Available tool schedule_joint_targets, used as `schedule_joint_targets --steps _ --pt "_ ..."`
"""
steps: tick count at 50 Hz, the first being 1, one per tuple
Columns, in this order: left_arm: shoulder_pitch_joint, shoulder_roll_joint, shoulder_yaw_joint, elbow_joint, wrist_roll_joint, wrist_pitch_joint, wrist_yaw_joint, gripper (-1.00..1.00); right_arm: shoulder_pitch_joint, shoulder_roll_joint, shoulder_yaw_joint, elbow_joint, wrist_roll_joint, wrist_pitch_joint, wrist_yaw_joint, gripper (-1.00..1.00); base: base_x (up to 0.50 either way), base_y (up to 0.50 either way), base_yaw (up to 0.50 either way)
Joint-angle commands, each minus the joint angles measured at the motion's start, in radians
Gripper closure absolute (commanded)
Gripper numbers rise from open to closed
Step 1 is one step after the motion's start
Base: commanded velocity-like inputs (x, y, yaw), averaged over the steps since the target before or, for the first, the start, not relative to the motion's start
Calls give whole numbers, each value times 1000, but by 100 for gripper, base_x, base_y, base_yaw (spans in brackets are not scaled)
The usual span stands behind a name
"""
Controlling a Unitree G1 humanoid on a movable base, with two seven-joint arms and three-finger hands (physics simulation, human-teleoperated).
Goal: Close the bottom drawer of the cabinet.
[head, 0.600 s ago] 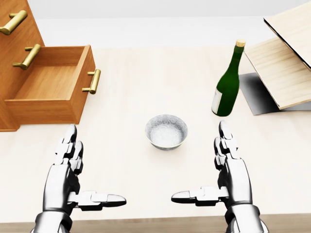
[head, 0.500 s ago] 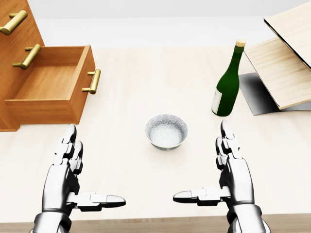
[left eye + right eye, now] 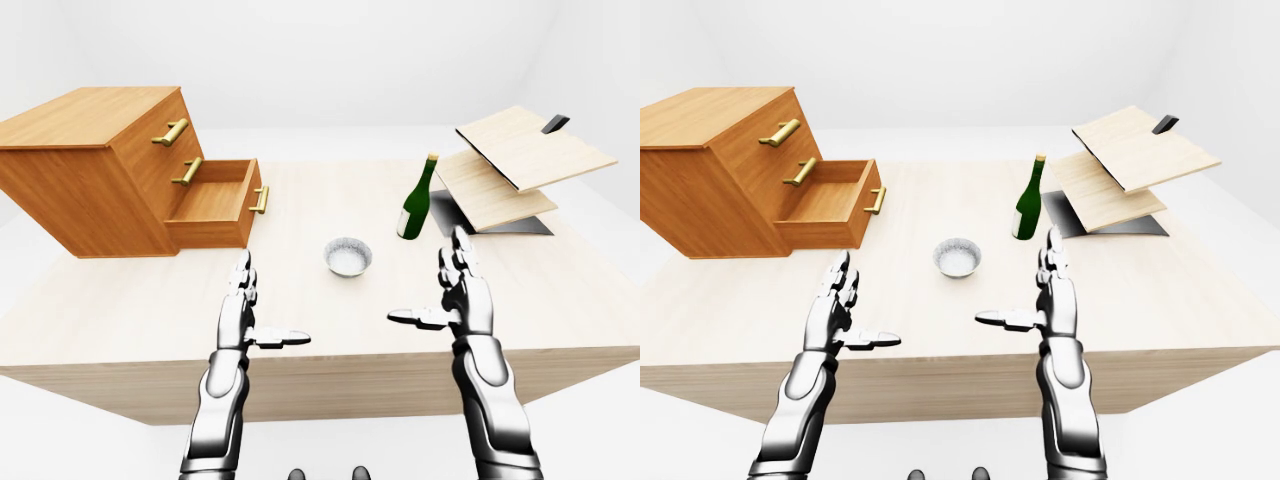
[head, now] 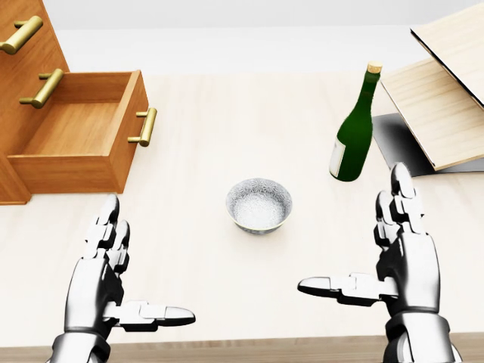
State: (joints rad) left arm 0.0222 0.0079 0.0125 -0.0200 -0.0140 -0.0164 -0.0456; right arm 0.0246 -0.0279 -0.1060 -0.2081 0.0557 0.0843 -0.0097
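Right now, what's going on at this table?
A humanoid robot faces a table, meant to close the bottom drawer of the wooden cabinet. The drawer stands pulled out and empty. Both the left hand and right hand hover open, touching nothing. A bowl and green bottle stand untouched.

The cabinet point(image 3: 95, 170) is orange-brown wood with brass handles point(image 3: 174, 131), and its drawer point(image 4: 83, 136) matches. Right of it stand a speckled silver-grey bowl point(image 4: 259, 205) and a dark green bottle point(image 4: 355, 132) with a white label and tan cork. The table point(image 4: 227, 113) is pale cream wood; both hands point(image 4: 102, 276) are shiny silver.
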Motion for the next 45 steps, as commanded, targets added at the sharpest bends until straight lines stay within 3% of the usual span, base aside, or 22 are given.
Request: schedule_joint_targets --steps 1,9,20,45 --pt "2 0 1 1 0 -6 -1 -100 32 -2 -79 -259 54 3 -47 -100 0 0 0" --pt "3 0 1 7 1 -16 1 -100 13 -29 -234 -393 174 3 -84 -100 0 0 0" --pt "3 0 1 11 2 -21 2 -100 13 -38 -329 -407 275 3 -194 -100 0 0 0" --pt "3 -1 -1 17 6 -26 5 -100 14 -55 -344 -406 315 3 -211 -100 0 0 0"
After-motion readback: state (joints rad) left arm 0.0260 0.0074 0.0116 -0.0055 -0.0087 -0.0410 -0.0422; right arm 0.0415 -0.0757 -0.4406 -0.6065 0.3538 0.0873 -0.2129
